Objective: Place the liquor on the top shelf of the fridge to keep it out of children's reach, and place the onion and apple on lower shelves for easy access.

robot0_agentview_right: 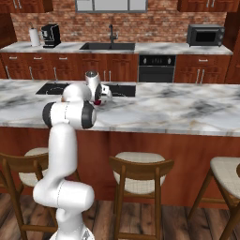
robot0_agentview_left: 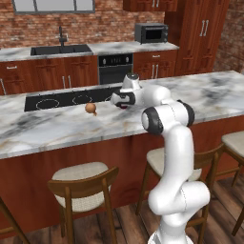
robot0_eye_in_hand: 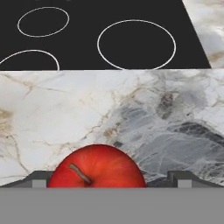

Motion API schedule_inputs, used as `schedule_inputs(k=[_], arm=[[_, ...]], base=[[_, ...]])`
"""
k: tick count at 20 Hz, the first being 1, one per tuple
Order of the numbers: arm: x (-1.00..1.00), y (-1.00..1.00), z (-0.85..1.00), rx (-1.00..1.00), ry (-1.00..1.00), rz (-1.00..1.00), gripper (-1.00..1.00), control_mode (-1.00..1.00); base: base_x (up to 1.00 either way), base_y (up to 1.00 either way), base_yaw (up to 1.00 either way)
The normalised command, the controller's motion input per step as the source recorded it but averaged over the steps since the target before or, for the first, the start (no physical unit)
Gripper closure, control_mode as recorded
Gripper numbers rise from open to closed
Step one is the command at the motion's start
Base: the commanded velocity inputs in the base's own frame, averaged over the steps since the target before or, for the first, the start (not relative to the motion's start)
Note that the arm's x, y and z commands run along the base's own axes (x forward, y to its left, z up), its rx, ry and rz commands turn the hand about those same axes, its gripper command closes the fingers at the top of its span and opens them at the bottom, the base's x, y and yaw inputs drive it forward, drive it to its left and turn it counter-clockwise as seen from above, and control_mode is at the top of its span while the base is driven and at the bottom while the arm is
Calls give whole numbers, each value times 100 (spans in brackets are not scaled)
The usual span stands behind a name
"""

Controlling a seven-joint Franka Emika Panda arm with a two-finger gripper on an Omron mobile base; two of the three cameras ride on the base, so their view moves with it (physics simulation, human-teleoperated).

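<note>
Hand view first: my pincer (robot0_eye_in_hand: 111,181) stands with its dark finger tips (robot0_eye_in_hand: 39,178) spread wide apart, gripping nothing, and the round dark red apple (robot0_eye_in_hand: 97,167) with its short brown stem sits between them on the pale veined marble counter (robot0_eye_in_hand: 131,113). That is what the next move turns on — the fruit lies straight ahead along my reach, nearer the left tip in the gap, so I judge a short advance and a squeeze would take it. Being a ball, it has no long axis to match. Beyond my tips runs the black glass cooktop (robot0_eye_in_hand: 87,39) with white rings. Off to my left rests the small tan-orange onion (robot0_agentview_left: 91,108) — well apart.
</note>
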Motion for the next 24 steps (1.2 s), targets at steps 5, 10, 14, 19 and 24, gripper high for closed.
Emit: schedule_inputs(k=[5,10,14,19,24], arm=[[13,0,-13,0,4,0,-100,-100],[0,0,-28,-5,15,-1,100,-100],[0,0,-39,-7,20,-2,100,-100],[0,0,-37,-5,15,-2,100,-100],[-12,-10,-49,-3,6,-1,100,-100]], base=[[0,0,0],[0,0,0],[0,0,0],[0,0,0],[0,0,0]])
